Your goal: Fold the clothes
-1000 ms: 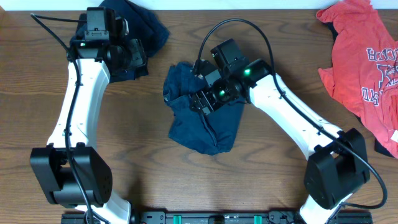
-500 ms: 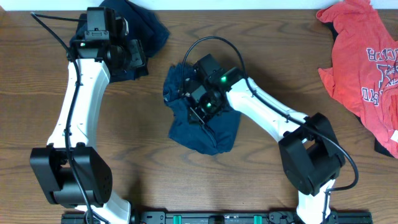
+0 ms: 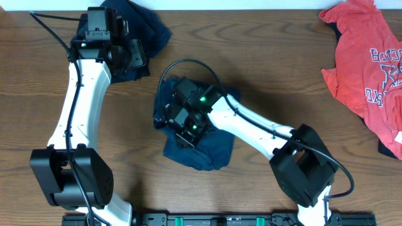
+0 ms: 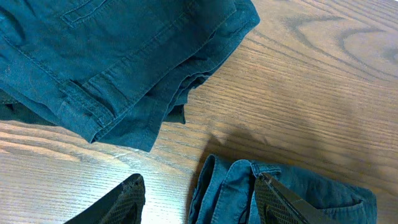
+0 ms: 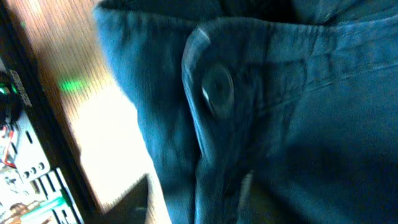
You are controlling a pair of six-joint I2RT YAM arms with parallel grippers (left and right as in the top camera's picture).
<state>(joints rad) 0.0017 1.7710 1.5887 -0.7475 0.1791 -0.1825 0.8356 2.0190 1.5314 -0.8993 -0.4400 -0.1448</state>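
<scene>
My right claw is pressed down into the navy shorts at the middle of the tabletop. Its own view is mostly blurred cloth, with the waistband button close before it, and I cannot tell whether the jaws are parted or gripping a fold. These shorts lie rumpled under and around it, not yet neatly folded. My left claw hangs parted and empty above the wood, just beside a second navy garment at the far left, which looks doubled over with stacked hems, perhaps done. Well apart at the far right, the red-orange T-shirt sprawls unfolded. I judge most of the work is left.
</scene>
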